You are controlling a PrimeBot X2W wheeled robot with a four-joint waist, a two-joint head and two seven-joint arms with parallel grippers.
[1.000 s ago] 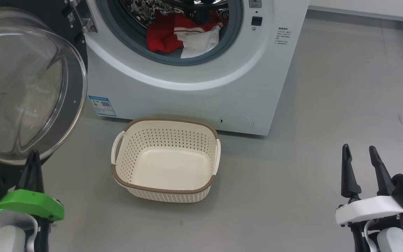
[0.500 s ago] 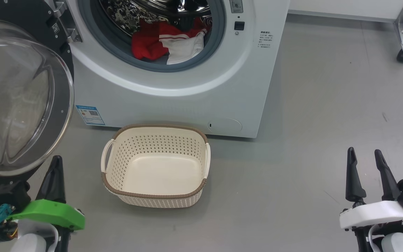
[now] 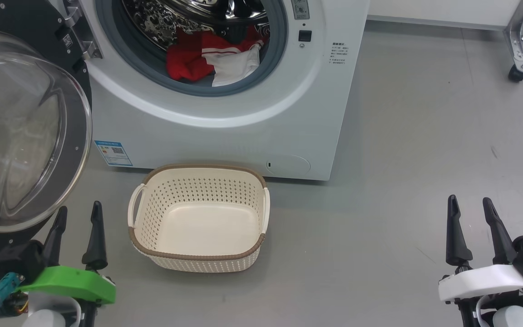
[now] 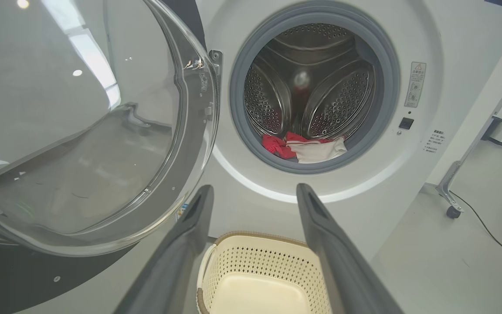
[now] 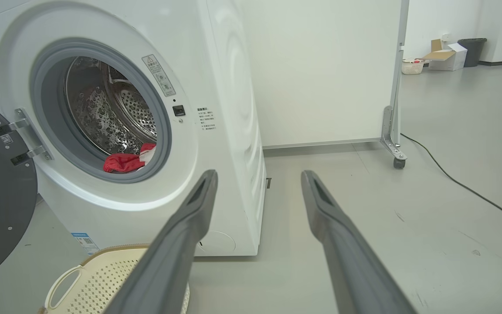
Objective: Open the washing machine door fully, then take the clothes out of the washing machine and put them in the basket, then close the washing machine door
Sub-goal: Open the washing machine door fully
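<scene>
Starting on the clothes [image 3: 189,63], lying low in the washer [image 3: 225,131] past the open door [image 3: 25,131]. Holding left gripper [image 3: 79,212] and right gripper [image 3: 469,204] spread, empty. Next, likely reaching in, pinching cloth, dropping into basket [image 3: 189,257].

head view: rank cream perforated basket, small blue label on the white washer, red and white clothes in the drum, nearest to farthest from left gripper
From the left gripper:
1. Cream perforated basket, on the floor to its right.
2. Small blue label, low on the washer front.
3. Red and white clothes, inside the drum.
</scene>
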